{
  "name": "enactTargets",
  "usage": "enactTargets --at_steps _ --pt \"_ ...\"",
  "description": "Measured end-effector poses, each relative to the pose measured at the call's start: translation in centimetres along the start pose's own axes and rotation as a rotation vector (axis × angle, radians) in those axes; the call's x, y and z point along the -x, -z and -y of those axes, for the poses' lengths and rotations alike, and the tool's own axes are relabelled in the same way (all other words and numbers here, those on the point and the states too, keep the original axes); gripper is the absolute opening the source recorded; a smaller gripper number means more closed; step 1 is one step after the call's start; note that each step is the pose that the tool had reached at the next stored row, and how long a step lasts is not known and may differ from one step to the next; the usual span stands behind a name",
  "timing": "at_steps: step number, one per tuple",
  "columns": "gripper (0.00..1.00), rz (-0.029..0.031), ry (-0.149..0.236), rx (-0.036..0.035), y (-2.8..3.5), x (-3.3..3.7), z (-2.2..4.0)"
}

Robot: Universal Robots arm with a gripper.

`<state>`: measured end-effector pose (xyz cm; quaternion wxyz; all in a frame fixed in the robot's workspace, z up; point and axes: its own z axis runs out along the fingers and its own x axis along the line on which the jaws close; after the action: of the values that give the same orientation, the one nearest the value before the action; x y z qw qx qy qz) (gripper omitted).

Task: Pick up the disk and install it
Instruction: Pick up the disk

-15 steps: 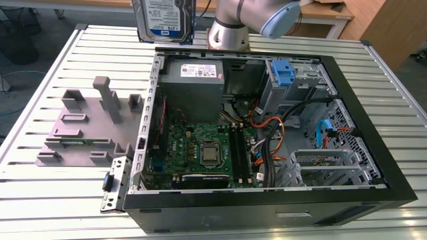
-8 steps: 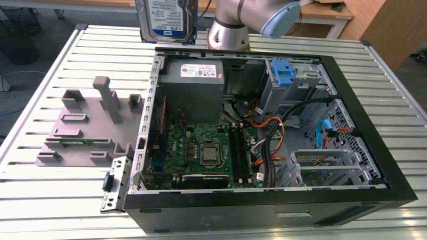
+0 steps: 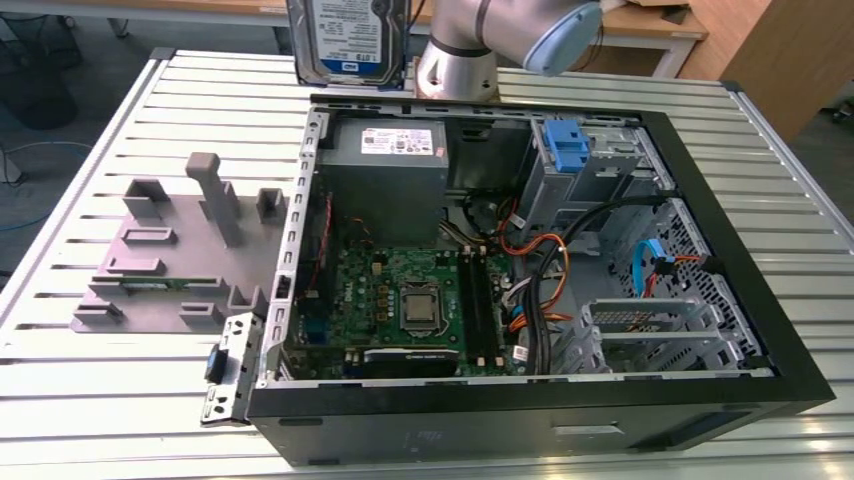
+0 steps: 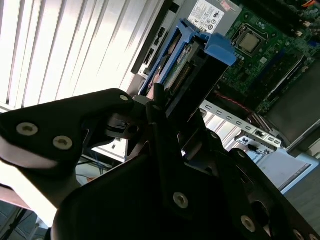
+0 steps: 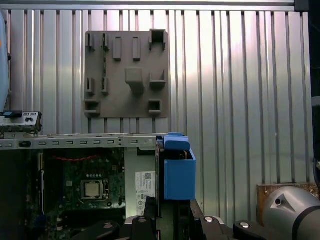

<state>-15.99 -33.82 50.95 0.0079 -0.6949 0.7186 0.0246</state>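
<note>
The disk, silver-grey with a white-and-blue label, hangs upright in the air above the table's far edge, just beyond the far corner of the open computer case on the exterior view's left. Its blue caddy frames it in both wrist views. My gripper is shut on the disk, with a black finger pressed against each face, and its body sits just behind the caddy.
Inside the case are a grey power-supply box, a motherboard, loose cables and a blue bracket in the drive bay. A grey fixture plate with upright pegs lies on the slatted table.
</note>
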Motion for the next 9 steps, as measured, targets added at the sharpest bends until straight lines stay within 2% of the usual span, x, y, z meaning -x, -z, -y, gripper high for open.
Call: enactTargets --at_steps 9 --pt "0.35 0.0 0.0 0.0 0.01 0.04 1.21"
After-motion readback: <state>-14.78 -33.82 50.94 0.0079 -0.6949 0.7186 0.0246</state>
